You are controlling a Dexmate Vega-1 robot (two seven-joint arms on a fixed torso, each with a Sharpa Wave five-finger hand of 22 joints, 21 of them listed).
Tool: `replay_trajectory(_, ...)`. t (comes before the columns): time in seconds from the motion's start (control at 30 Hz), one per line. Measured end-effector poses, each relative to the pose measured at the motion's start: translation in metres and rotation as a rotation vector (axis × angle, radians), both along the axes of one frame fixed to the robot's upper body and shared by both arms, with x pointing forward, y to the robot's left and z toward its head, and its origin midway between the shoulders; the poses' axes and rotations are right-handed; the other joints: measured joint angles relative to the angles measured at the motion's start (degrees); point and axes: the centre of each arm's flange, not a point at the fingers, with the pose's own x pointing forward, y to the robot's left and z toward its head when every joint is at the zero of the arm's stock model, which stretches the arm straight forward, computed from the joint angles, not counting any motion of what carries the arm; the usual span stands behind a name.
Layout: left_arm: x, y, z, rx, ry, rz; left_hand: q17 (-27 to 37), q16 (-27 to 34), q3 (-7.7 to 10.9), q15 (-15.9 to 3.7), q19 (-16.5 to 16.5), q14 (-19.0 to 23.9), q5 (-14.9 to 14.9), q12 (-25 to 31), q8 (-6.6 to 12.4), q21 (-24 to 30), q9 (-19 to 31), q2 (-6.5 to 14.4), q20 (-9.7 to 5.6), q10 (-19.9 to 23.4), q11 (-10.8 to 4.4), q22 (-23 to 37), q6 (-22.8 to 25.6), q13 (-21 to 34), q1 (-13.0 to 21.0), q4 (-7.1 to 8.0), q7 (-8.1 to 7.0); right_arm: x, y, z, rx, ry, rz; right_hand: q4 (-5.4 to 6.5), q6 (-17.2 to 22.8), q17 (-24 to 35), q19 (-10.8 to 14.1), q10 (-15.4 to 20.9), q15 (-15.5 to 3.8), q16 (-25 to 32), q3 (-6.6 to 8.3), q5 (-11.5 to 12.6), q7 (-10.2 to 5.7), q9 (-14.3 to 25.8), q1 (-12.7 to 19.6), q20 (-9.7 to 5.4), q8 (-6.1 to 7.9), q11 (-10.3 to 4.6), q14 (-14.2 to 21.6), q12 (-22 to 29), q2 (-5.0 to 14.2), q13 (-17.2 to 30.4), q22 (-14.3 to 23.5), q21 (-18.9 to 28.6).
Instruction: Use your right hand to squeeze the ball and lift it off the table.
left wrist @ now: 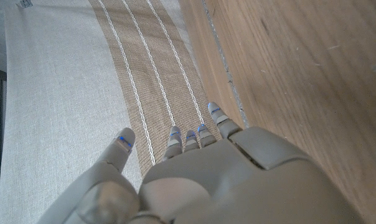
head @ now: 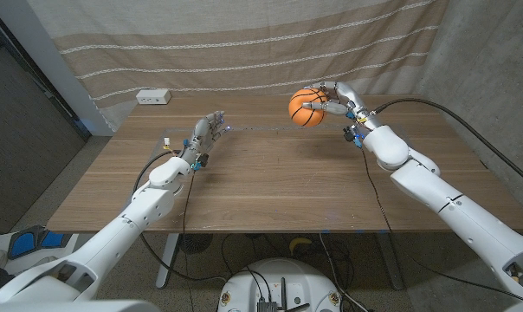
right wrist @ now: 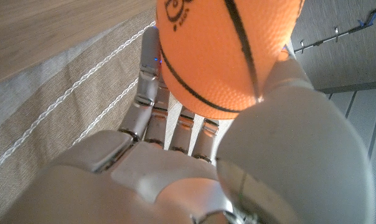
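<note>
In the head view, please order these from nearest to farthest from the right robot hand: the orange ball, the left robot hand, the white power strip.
1. Orange basketball-patterned ball: held in the right robot hand.
2. Left robot hand: across the table's middle.
3. White power strip: far-left, by the curtain.

The head camera looks down from the near side over the brown wooden tabletop point(head: 270, 186) toward the striped beige curtain point(head: 244, 43) at the far edge. Each wrist camera sits close behind its own hand (views turned), sharing that curtain and tabletop.
</note>
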Motion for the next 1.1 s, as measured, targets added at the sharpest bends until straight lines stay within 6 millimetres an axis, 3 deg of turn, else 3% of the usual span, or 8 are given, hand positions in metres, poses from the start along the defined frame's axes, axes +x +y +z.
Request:
replay_trajectory(0.47,-0.002,0.001,0.0,0.005,-0.003,-0.002,0.0,0.0,0.0,0.0,0.2,0.0,0.0,0.0,0.0,-0.2,0.0,0.0,0.2,0.0,0.0,0.0,0.0,0.0,0.0,0.0,0.0,0.009,-0.019,-0.008,0.128,0.034,0.05,-0.08,0.8,0.2,-0.2,0.0,0.0,0.0,-0.08,0.0,0.42,-0.1,0.0,0.19,-0.4,0.01,0.0,-0.2,0.0,0.0,-0.7,0.4)
replay_trajectory(0.53,-0.002,0.002,0.001,0.005,-0.003,-0.002,0.0,0.0,0.0,0.0,0.2,0.0,0.0,0.0,0.0,-0.2,0.0,0.0,0.2,0.0,0.0,0.0,0.0,0.0,0.0,0.0,0.0,0.01,-0.022,-0.009,0.153,0.039,0.063,-0.08,0.8,0.3,-0.2,0.8,0.0,0.0,-0.08,-0.1,0.43,-0.1,0.0,0.19,-0.36,0.83,0.0,-0.4,0.0,0.0,-0.8,0.9)
replay_trajectory(1.1,0.0,0.005,0.003,0.005,-0.013,0.0,0.0,0.0,0.0,-0.21,0.2,0.2,0.0,0.0,0.0,-0.4,0.0,0.0,0.2,0.2,-0.23,0.0,0.3,0.0,0.0,0.0,-0.31,0.025,-0.043,-0.025,0.303,0.092,0.097,-0.08,1.1,0.5,-0.2,1.1,0.0,-0.3,-0.08,-0.4,0.75,0.5,0.0,0.19,-0.18,1.13,0.0,-0.8,0.0,0.0,-1.5,1.4)
